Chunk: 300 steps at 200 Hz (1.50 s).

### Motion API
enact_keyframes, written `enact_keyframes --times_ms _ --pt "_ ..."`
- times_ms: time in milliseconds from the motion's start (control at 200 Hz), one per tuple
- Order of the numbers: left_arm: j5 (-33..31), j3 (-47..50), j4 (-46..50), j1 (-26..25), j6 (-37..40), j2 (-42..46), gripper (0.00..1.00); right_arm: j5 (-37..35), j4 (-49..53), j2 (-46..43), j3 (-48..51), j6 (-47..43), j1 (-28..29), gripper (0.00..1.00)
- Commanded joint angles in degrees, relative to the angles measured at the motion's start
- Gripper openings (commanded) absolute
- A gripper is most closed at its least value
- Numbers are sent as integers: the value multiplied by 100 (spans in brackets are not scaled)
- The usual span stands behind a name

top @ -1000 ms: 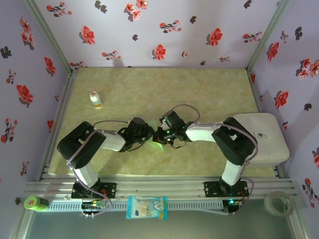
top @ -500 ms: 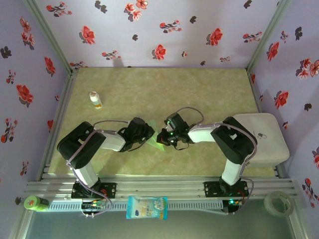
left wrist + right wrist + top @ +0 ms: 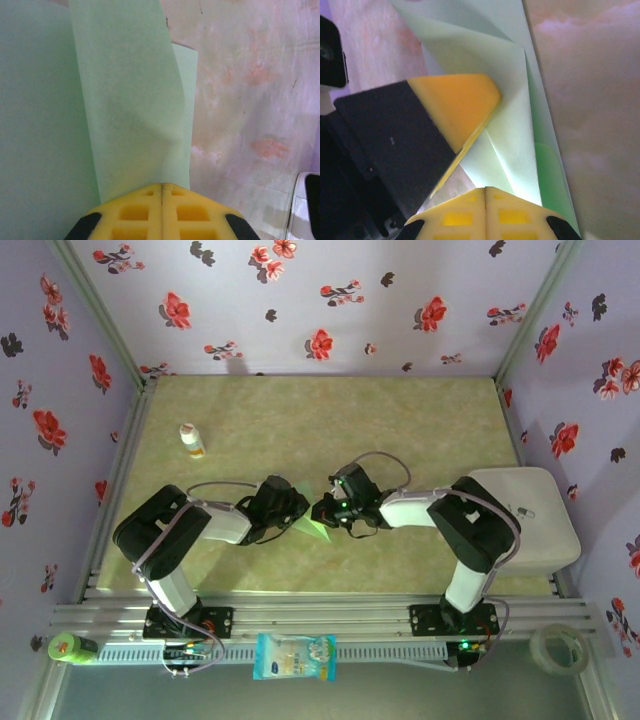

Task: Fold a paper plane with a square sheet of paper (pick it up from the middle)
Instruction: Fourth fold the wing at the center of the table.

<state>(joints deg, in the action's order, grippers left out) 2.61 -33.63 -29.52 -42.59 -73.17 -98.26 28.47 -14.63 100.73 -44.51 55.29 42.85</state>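
The pale mint-green sheet of paper lies partly folded on the table between my two grippers. In the left wrist view a folded flap of the paper runs away from my left gripper, whose yellow fingers are shut with their tips against the flap. The right wrist view has creased layers of paper just beyond my shut right gripper. One finger of the left gripper rests on that paper from the left. From above, the left gripper and right gripper almost meet over the sheet.
A small white bottle stands at the left back of the table. A white box sits at the right edge. On the front rail lie a white-and-blue packet, a tape roll and a green object.
The right wrist has shifted slightly. The left arm and the paper have barely moved. Both grippers stay shut.
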Motion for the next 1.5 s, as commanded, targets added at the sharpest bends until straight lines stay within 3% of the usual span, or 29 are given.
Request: enact_keyframes --times_ms 0,290,525,750,1125,1495 --pt "-2 67 491 38 138 22 6 -61 -256 236 -145 216 14 6" --pt "138 22 489 131 372 197 8 -187 -80 522 141 155 11 5" --pt "567 -254 1037 425 1243 793 19 -201 147 470 293 79 4 2" --pt "1180 -423 1670 424 1457 949 0 -224 269 468 205 74 0 1" --pt "1758 -618 1519 406 1491 214 0 -268 426 477 179 8 3 0" --pt "1315 -432 1734 917 1444 13 0 -394 929 526 217 -294 12 0"
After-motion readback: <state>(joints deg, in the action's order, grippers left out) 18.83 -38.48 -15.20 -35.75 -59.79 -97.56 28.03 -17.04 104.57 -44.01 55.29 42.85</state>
